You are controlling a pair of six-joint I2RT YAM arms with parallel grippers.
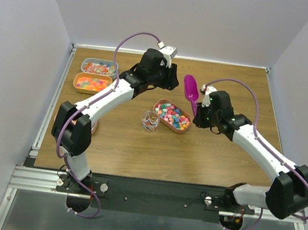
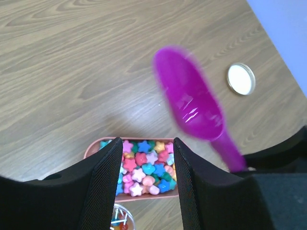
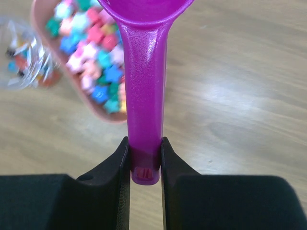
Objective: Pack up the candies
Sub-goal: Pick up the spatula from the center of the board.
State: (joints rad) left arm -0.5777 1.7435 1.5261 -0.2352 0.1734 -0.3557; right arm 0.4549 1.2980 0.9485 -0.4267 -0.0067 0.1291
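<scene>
Clamped between the black fingers of the right gripper (image 3: 145, 143) is the handle end of a magenta plastic scoop (image 3: 144, 86); the jaws are closed narrowly on it. The scoop's long axis is carried straight ahead from that gripper, and no sweet can be made out in its raised bowl. The star-shaped candies (image 1: 172, 115) are heaped in an oval pink tray (image 1: 156, 107), which lies down and to the left of the scoop, its long axis crossing the handle's at a slant. The right arm is judged the nearer. The left gripper (image 2: 146, 143) is held above the tray with its jaws apart and nothing between them. A glass jar (image 1: 150, 121) stands touching the tray's left end. No brand, label or writing can be read.
</scene>
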